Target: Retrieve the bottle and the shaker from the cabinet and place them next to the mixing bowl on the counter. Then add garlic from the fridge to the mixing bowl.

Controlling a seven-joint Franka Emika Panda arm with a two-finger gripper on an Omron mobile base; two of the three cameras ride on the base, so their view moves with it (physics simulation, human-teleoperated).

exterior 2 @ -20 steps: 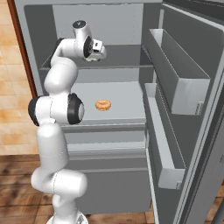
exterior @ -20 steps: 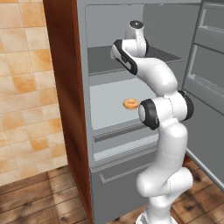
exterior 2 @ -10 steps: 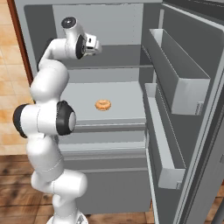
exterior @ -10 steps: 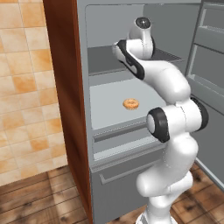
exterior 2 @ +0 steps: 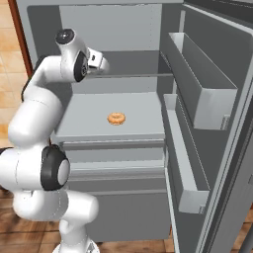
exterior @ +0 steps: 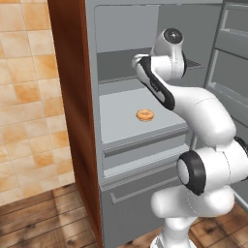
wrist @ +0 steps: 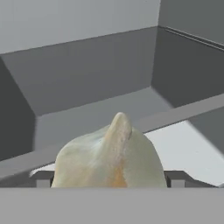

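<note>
A pale cream garlic (wrist: 109, 155) bulb with a pointed tip sits between my gripper (wrist: 109, 181) fingertips (wrist: 43, 179), which are shut against its two sides. It hangs clear of the shelf behind it. The hand is inside the open grey fridge (exterior 2: 123, 29) at the level of the upper shelf (exterior 2: 128, 74), near its left side, where the gripper (exterior 2: 101, 64) points inward. In the left base view the forearm covers the fingers. The bottle, shaker, cabinet, mixing bowl and counter are out of view.
A small orange-brown ring-shaped food (exterior: 144, 115) lies on the middle shelf (exterior 2: 99, 126). The open fridge door with its deep racks (exterior 2: 197, 89) stands at the right. A reddish-brown wooden panel (exterior: 70, 97) flanks the fridge on the left, with tiled wall beyond.
The arm's elbow has swung down and outward from the fridge front. The hand has drawn back to the front edge of the upper shelf.
</note>
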